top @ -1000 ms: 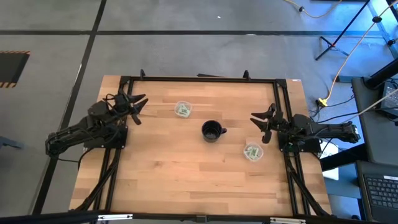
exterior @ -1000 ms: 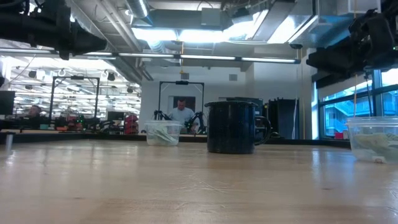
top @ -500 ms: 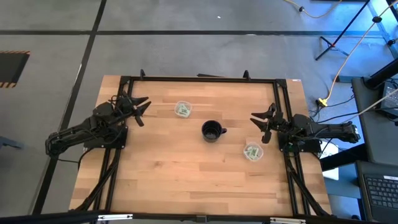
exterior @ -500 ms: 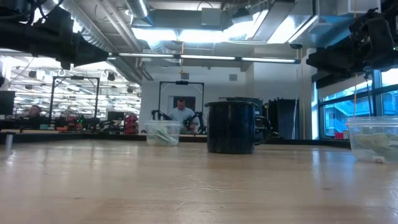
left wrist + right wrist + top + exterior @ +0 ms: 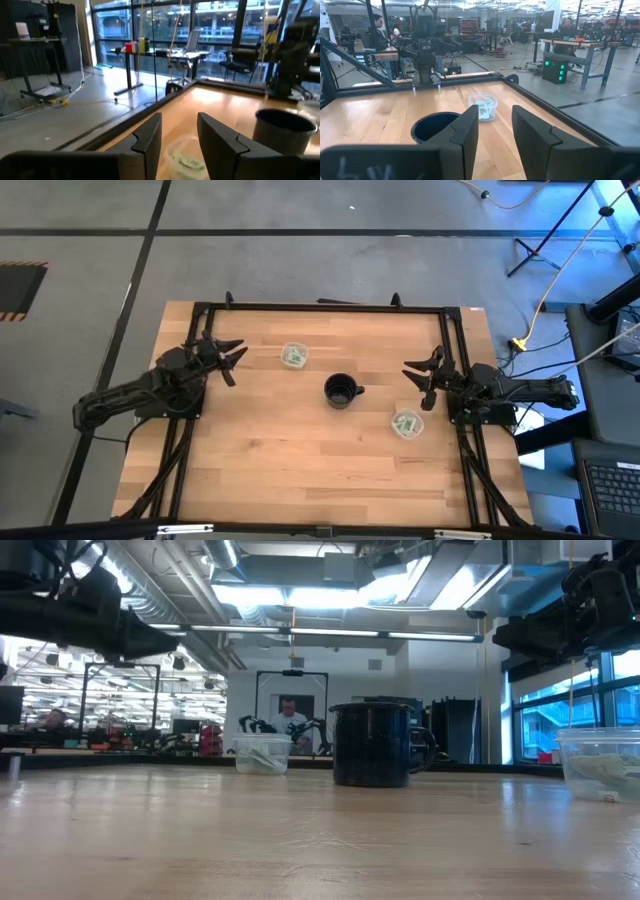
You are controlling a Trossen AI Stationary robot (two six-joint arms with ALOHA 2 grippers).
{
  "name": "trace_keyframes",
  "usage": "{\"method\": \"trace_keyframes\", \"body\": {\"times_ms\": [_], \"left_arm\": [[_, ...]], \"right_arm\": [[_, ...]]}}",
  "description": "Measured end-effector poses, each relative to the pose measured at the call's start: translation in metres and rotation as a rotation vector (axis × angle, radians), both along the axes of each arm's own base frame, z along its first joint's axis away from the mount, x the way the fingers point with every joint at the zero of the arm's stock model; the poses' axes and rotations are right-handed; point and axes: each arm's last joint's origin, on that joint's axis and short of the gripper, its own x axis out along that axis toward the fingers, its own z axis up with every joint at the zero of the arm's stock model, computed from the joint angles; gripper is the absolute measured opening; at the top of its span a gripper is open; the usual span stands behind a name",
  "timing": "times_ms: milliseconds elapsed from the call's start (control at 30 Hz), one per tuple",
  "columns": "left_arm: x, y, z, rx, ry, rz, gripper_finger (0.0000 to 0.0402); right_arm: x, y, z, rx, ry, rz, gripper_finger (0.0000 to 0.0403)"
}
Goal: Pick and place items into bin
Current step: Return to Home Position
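Pale green packets lie in two small clear tubs. One tub (image 5: 294,356) stands toward the far left of the black mug (image 5: 342,391); the other tub (image 5: 405,424) stands near the table's right side. My left gripper (image 5: 234,362) hangs open above the table, left of the far tub, which shows between its fingers in the left wrist view (image 5: 187,157). My right gripper (image 5: 413,385) waits open at the right edge, above and beyond the right tub. The right wrist view looks across to the mug (image 5: 436,127) and the far tub (image 5: 484,106).
A black frame (image 5: 320,307) runs around the wooden table top. The mug (image 5: 375,745) stands in the middle, between the far tub (image 5: 262,753) and the right tub (image 5: 600,762). The near half of the table is bare wood. A person shows far behind, in the room.
My left gripper has moved toward the table's right, closing on the far tub, and has come somewhat lower. It stays open. The right arm, the mug and both tubs have kept still.
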Motion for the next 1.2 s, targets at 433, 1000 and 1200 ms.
{"method": "trace_keyframes", "body": {"times_ms": [433, 1000, 1200], "left_arm": [[0.0022, 0.0009, -0.0073, -0.001, 0.024, 0.000, 0.0120], [0.0022, 0.0009, -0.0073, -0.001, 0.024, 0.000, 0.0118], [0.0022, 0.0009, -0.0074, -0.001, 0.025, 0.000, 0.0116]], "right_arm": [[0.0000, 0.0000, 0.0001, -0.002, 0.000, 0.000, 0.0122], [0.0000, 0.0000, 0.0001, -0.004, 0.001, -0.001, 0.0122], [0.0000, 0.0000, 0.0002, -0.005, 0.001, -0.001, 0.0122]]}}
